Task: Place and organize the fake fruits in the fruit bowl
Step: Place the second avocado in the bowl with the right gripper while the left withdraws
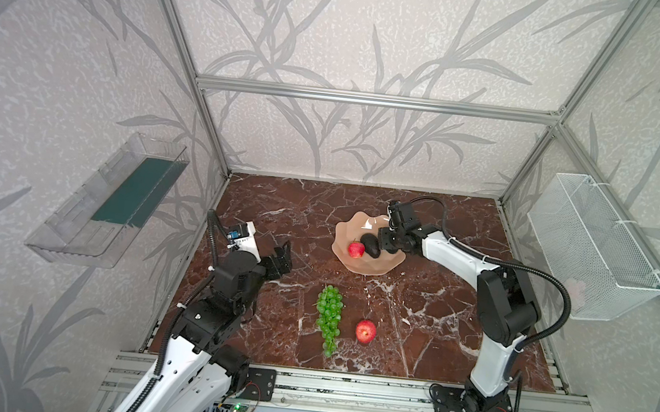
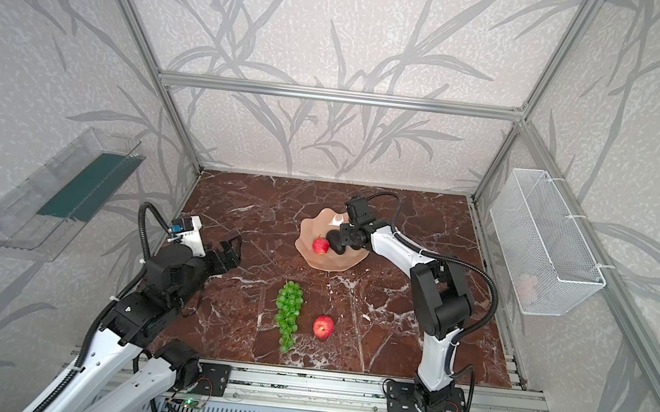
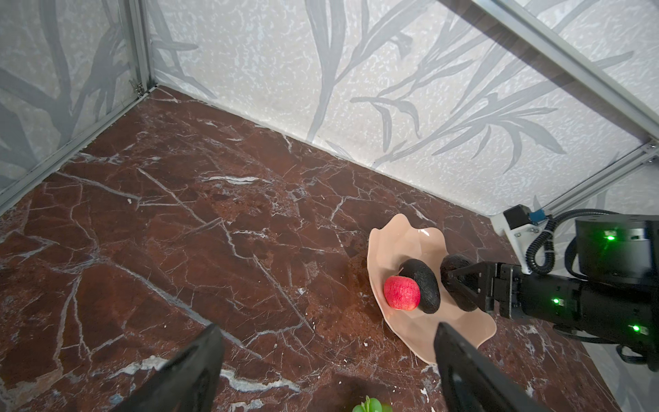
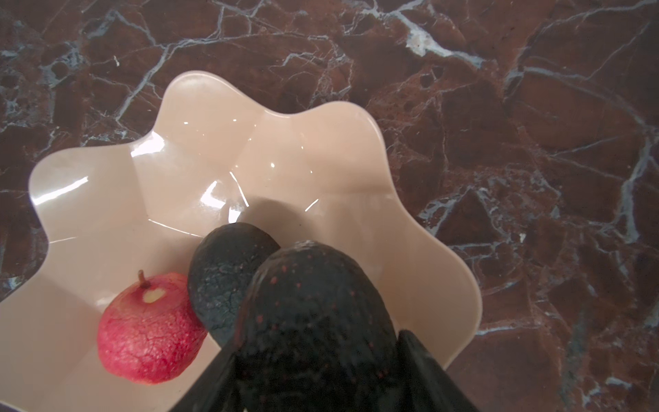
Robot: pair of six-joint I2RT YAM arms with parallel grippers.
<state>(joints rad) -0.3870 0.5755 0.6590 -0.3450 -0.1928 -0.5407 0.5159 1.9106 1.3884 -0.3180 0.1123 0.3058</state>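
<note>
Both top views: glossy peach-pink scalloped bowl [image 1: 359, 266] [image 2: 320, 220] rear-centre on brown marble desk [image 1: 425, 317], holding small red apple [image 1: 356, 250] [image 2: 320, 246] touching dark pebbly avocado [image 1: 370, 244] [image 2: 335, 242]. Right claw [image 1: 382, 244] [image 2: 342, 239] over bowl's right side, load mostly hidden under wrist. Left claw [image 1: 283, 258] [image 2: 231, 253] fingers wide apart, nothing between, well left of bowl. Outside bowl: bright green grape bunch [image 1: 328, 317] [image 2: 288, 315] and second red apple [image 1: 365, 331] [image 2: 323, 326] side by side near front edge, open desk all round. Clear plastic tray [image 1: 111, 201] on left wall, white wire basket [image 1: 591, 247] on right wall; contents hard to make out.

Left wrist: right claw [image 3: 460, 290] clamped on second avocado [image 3: 450, 264], same dark pebbly skin, low inside bowl [image 3: 403, 235] beside first avocado [image 3: 422, 285]; contact with bowl floor impossible to tell. Grape bunch [image 3: 372, 406] cut off at frame edge.

Right wrist: second avocado [image 4: 313, 314] gripped between black fingers [image 4: 424, 367], hiding part of first avocado [image 4: 223, 281]; red apple [image 4: 149, 328] against that one. Rest of bowl [image 4: 249, 142] floor bare, glossy.
</note>
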